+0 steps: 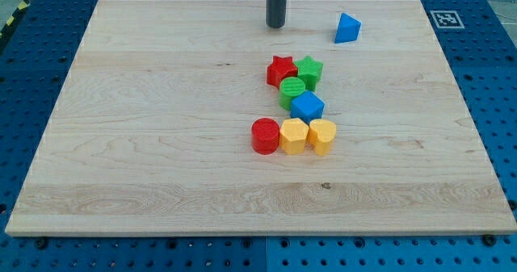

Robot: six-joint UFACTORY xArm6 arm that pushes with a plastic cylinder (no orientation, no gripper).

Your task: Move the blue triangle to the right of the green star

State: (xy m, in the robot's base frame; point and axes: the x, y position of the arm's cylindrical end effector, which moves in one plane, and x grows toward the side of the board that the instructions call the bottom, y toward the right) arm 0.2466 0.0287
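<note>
Clearly, the blue triangle (347, 28) is light, rigid plastic (likely to spin if nudged off-centre), sitting up-right of the green star (309, 69). My tip (275, 25), bare, holding nothing, stands well left; push its upper face.

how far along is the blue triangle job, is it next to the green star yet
Not yet. Done: nothing visible; the blue triangle sits alone near the view's top, up and to the right of the green star, well apart from it. In hand: my tip is at the view's top, left of the triangle, touching no block. Left: bring the triangle down beside the star's right side, where the board is open.
</note>
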